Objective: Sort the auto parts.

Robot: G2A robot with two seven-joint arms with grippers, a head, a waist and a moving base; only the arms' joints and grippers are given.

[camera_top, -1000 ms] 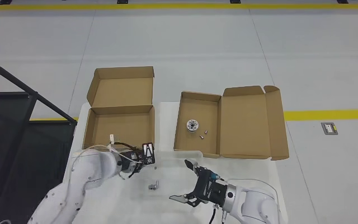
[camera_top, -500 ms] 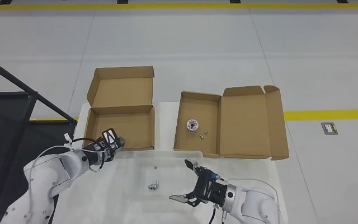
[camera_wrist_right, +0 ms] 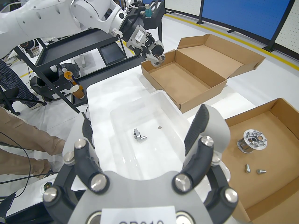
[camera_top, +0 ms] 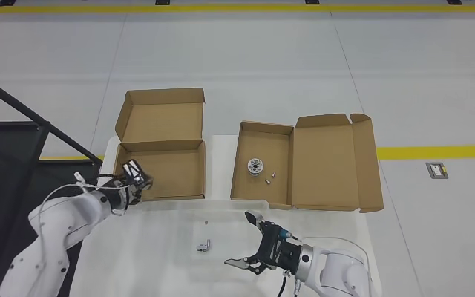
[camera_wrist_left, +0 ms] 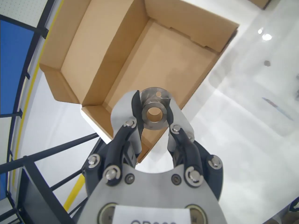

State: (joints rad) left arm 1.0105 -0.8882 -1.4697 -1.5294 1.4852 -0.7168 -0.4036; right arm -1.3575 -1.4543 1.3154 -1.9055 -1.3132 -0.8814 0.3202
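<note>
My left gripper is shut on a round metal flanged bushing. It hangs over the front-left corner of the left cardboard box, whose floor is bare. My right gripper stands open near the table's front edge, over a clear plastic tray. A small metal bracket and a tiny dark bit lie in that tray. The right cardboard box holds a round metal hub and two small bolts.
Both boxes have their lids folded open: the left lid to the back, the right lid to the right. A black cart stands left of the table. A person's trouser legs show beside the table.
My left gripper has carried the bushing leftward from beside the tray to the left box's front-left corner. The right arm has not moved.
</note>
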